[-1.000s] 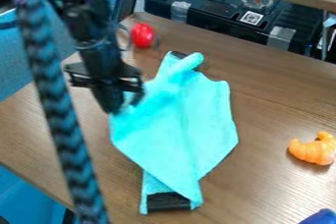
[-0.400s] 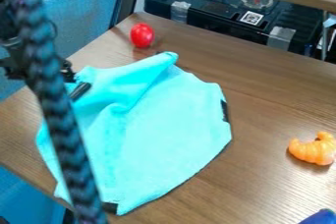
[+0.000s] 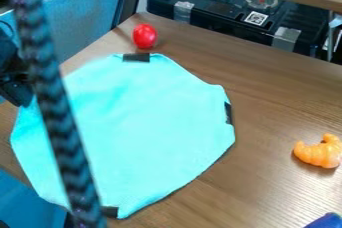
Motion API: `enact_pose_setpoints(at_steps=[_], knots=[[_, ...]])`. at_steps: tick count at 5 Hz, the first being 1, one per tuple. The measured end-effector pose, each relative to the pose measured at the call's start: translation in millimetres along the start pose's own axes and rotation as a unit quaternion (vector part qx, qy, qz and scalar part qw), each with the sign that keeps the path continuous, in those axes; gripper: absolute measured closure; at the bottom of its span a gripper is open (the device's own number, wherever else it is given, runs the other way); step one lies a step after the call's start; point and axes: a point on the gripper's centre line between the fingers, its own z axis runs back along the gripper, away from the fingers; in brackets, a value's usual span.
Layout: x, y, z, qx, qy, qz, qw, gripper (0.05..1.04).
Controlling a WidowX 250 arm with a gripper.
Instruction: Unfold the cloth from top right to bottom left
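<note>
At the far left, the pincer (image 3: 20, 92) hangs beside the cloth's left edge; whether it is released or has a grip on the fabric, I cannot tell. A dark patterned cord (image 3: 51, 94) runs down in front of it and crosses the view of the cloth (image 3: 150, 132), which lies across the left and middle of the bench (image 3: 274, 94). The unfolding looks nearly complete: the cloth is spread broad and almost flat, no large fold is visible, and dark patches show at its top, right and bottom edges. What remains is probably small: settling the upper left border, which is blurred, and letting go if the fabric is held. The red object (image 3: 145, 36) sits just beyond the top edge, while the orange croissant-shaped piece (image 3: 319, 151) lies well apart to the right, out of the cloth's way
</note>
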Motion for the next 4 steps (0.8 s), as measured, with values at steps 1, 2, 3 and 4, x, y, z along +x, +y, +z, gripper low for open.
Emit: enact_pose_setpoints(at_steps=[1, 2, 3, 4], knots=[[0.7, 14.8, -0.5, 0.002, 0.000, 0.036, 0.9994, 1.034], [6.2, 21.4, -0.5, 0.010, 0.008, 0.034, 0.9993, 1.034], [9.1, 32.1, -2.5, 0.041, 0.009, 0.029, 0.9987, 1.013], [13.1, 31.5, 2.5, 0.099, -0.009, -0.010, 0.9950, 0.872]])
